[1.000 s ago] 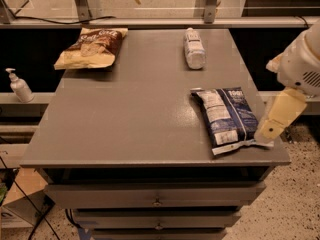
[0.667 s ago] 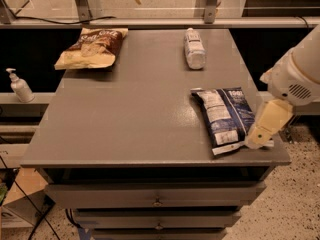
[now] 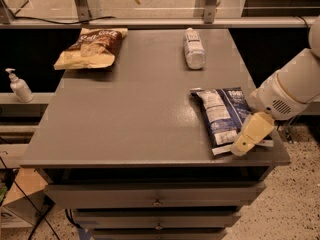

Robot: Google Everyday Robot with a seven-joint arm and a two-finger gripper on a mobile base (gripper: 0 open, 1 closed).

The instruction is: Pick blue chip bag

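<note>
Your gripper (image 3: 245,143) is at about 4 o'clock on the counter (image 3: 130,114), close to the front right corner. It shows as one beige piece that slants down from the white arm (image 3: 292,86). You cannot tell from this view how far it is open, or whether it has hold of anything. Its tip is just at the middle of the near edge of the blue chip bag (image 3: 223,115); whether it touches the foil is not clear.

The blue chip bag lies flat at 4 o'clock, with its long side going from the middle right towards the front edge and its white sealed end nearest to you. It has white label panels with small print and some bigger white letters at the far right end, but you cannot read any of them.

At 11 o'clock lies a brown-and-yellow chip bag (image 3: 92,46) with white script lettering on the dark part, also not readable. At 1 o'clock a clear plastic bottle (image 3: 194,49) lies on its side, its label too pale to read. Off the counter, at 9 o'clock, a white pump bottle (image 3: 19,86) stands upright on a ledge.
</note>
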